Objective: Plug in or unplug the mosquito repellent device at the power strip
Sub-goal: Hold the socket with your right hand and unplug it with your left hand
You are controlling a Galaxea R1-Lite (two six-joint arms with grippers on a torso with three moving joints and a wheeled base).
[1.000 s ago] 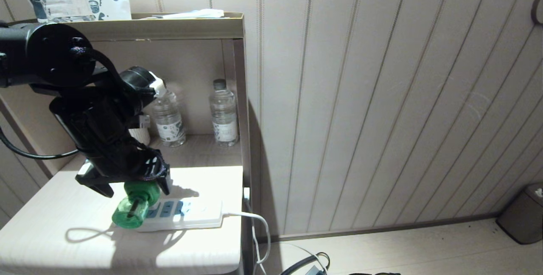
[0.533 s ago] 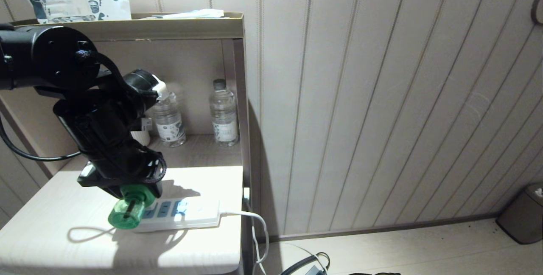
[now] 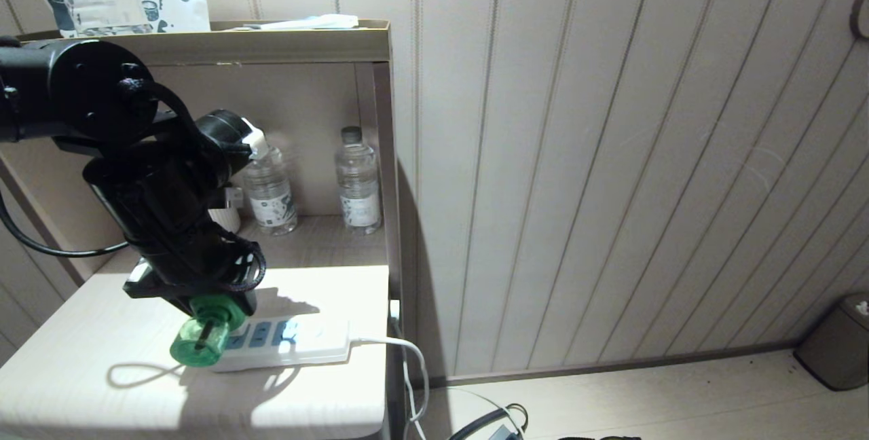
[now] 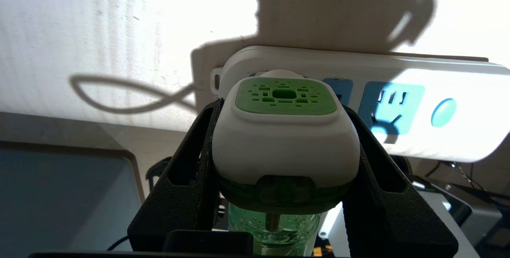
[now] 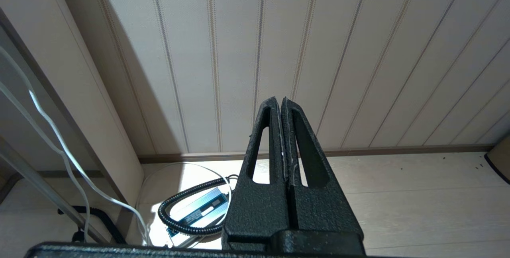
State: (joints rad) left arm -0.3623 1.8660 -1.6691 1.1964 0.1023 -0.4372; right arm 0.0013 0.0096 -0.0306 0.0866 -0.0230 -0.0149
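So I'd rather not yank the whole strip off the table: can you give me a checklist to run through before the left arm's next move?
1. Left gripper closed on the mosquito repellent device, fingers against both sides of the white cap: ok.
2. Device at the end of the power strip away from its cable: ok.
3. Prongs seated or free: cannot tell, hidden behind the cap.
4. Strip lying flat on the table: ok.
5. Anything holding the strip down: not ok, nothing does.
6. Right gripper shut, away from the table: ok.
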